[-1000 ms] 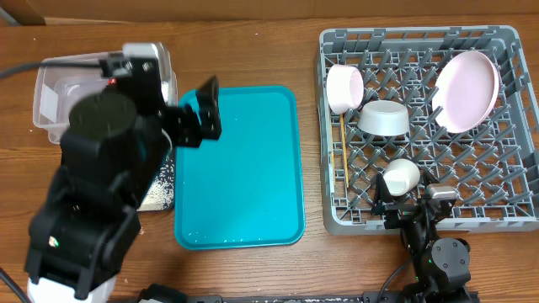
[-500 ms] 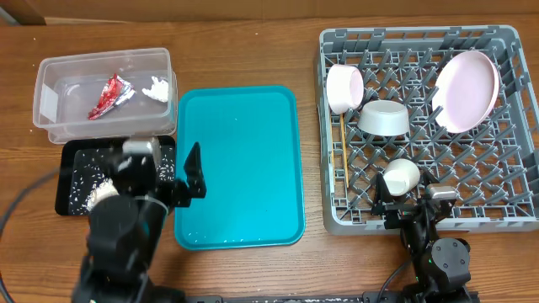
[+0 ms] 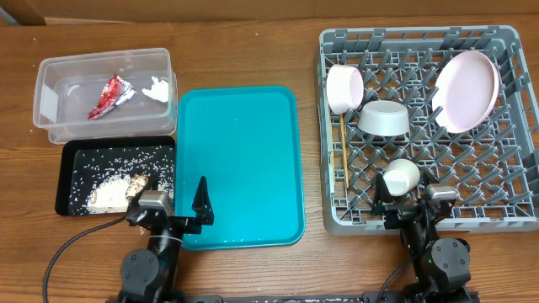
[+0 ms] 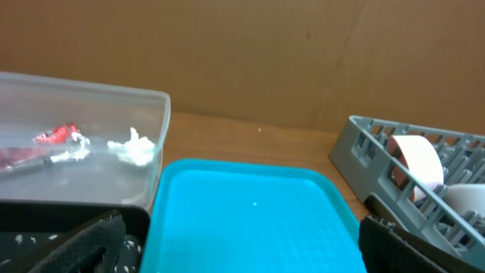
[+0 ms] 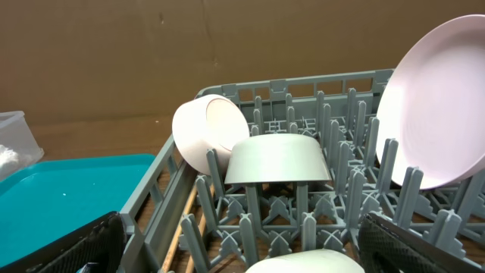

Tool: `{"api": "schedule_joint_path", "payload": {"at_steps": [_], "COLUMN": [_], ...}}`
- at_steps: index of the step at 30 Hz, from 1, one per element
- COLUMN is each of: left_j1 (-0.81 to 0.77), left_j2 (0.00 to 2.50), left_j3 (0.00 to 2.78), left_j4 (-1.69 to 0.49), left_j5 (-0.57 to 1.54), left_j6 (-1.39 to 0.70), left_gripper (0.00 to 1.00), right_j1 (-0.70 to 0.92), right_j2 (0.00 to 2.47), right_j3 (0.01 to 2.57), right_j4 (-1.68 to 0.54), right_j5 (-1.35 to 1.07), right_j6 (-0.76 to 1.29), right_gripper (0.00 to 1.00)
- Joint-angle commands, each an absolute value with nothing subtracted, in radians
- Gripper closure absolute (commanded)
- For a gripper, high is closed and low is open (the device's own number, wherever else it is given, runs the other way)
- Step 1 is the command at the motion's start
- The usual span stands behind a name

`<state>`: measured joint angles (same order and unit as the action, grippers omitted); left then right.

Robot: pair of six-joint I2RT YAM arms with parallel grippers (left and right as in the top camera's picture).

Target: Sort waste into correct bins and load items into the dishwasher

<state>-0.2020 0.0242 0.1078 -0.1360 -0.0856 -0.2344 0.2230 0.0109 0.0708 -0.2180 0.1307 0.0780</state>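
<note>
The red-and-silver wrapper (image 3: 109, 94) and white napkin (image 3: 156, 87) lie in the clear tub (image 3: 50, 93). Rice with brown scraps (image 3: 109, 194) lies in the black tray (image 3: 67, 181). The grey rack (image 3: 505, 219) holds the pink plate (image 3: 466, 91), grey bowl (image 3: 384, 118), small pinkish bowl (image 3: 344, 87), white cup (image 3: 402, 175) and chopsticks (image 3: 344, 151). My left gripper (image 3: 168, 212) stands open and empty at the table's front edge, facing the teal tray (image 4: 250, 220). Just before the rack's front wall, my right gripper (image 3: 408, 198) is open too, with the cup (image 5: 303, 265) low ahead of it.
The teal serving tray (image 3: 240, 160) lies flat between the bins and the rack. A brown cardboard wall closes the back of the table in both wrist views. Bare wooden tabletop shows behind the tray.
The left arm has pulled back from above the tub and black tray to the table's front edge, uncovering both bins. The right arm has not moved.
</note>
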Motion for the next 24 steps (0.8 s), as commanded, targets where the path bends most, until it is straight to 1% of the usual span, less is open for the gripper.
{"api": "schedule_joint_path", "payload": {"at_steps": [1,5,24], "left_j1": [-0.195,-0.196,-0.197], "left_j2": [0.002,0.004,0.006], "left_j3": [0.004,0.005,0.005], "left_j4": [-0.057,-0.057,-0.072], "left_j5": [-0.077,-0.052,-0.052], "left_j6": [-0.33,-0.341,-0.34], "left_gripper": [0.0,0.0,0.0], "right_j1": [0.223,0.223,0.223], "right_j2": [0.003,0.003,0.003], "right_j3": [0.066,0.066,0.066], "right_j4": [-0.211,-0.211,-0.211], "right_j5": [0.131,0.131,0.131], "right_j6": [0.081,0.081,0.081], "right_gripper": [0.0,0.0,0.0]}}
